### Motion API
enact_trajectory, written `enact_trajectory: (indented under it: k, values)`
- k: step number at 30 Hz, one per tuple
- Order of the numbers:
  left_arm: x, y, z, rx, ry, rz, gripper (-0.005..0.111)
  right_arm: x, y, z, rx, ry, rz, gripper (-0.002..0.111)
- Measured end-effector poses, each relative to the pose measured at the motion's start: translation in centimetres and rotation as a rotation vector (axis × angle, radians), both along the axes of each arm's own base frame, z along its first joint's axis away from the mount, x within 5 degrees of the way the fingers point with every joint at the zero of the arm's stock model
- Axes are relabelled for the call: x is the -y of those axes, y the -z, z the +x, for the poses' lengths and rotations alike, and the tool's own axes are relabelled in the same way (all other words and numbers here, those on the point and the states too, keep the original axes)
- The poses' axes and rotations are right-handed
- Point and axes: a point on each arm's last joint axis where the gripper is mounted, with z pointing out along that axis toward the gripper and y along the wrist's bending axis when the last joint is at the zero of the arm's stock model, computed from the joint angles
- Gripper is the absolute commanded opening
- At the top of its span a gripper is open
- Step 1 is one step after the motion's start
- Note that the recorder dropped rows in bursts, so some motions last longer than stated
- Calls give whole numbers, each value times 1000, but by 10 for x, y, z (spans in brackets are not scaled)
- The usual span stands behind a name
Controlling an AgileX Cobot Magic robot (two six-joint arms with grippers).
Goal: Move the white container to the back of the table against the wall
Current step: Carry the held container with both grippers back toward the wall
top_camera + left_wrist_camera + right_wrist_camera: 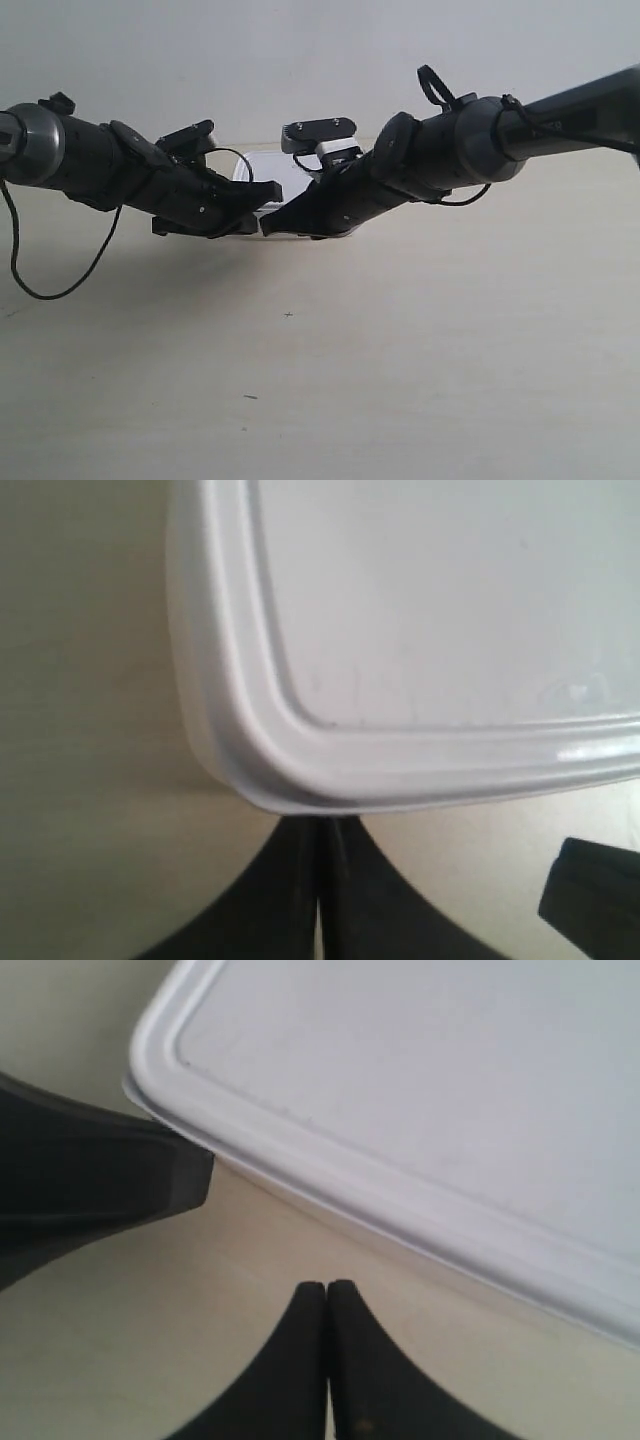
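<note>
The white container (268, 172) stands far back on the table (400, 350), close to the wall (300, 60), mostly hidden behind both arms. In the left wrist view its rimmed lid (450, 610) fills the upper right of the frame. My left gripper (322, 822) is shut, its tips touching the box's rounded corner. My right gripper (327, 1285) is also shut and empty, a short way off the long side of the container (430, 1090). In the exterior view the two grippers meet in front of the box, one (262, 196) from the left, the other (272, 224) from the right.
The left gripper's black finger (110, 1180) shows in the right wrist view, against the box's corner. A loose black cable (40, 280) hangs from the arm at the exterior view's left. Small dark specks (289, 315) dot the tabletop.
</note>
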Motion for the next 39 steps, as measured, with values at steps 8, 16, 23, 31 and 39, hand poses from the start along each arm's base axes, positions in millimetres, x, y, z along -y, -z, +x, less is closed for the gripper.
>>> enact_trajectory:
  k: [8,16,23,31,39]
  values:
    - [1,4,9,10,-1,-1,0,49,4,21,-40,102,-54,0]
    - [-8,12,18,15,-28,6,0,58,2,29,3,141,-51,0]
    - [-5,4,26,45,-22,-3,0,48,-2,47,12,119,-33,0]
    - [-7,2,29,78,-28,22,0,42,4,60,26,90,-50,0]
    - [-7,-1,43,101,-17,6,0,49,17,67,5,87,-81,0]
